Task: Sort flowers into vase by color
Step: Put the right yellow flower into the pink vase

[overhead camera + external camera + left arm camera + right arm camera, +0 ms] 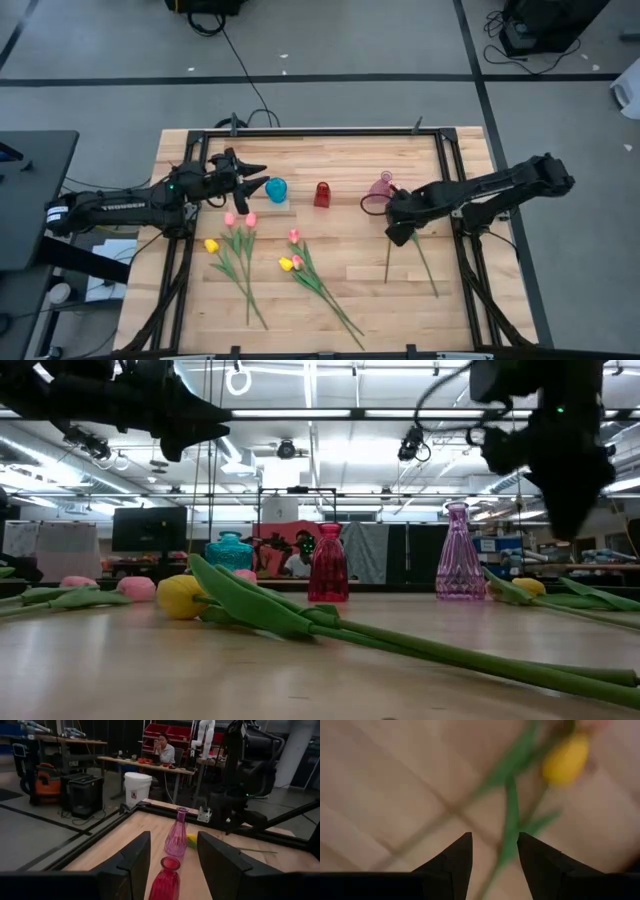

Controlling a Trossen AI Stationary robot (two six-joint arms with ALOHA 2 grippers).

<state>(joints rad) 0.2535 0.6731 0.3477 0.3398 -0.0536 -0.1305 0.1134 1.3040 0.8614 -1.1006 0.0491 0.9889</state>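
Yellow and pink flowers (244,250) lie across the wooden table (330,290). Right end effector (495,852), fingers apart, hovers over a yellow flower (566,759). Left end effector (262,182), fingers apart, waits beside the blue vase (277,189).

A pale wooden counter (330,300), bounded by a black metal frame (320,132), is set on a grey floor crossed by dark tape lines. A black cable (240,70) is trailed over the floor beyond it. In the room behind, a white bucket (137,788), a vacuum cleaner (44,779) and a seated person (164,751) at a workbench are seen.
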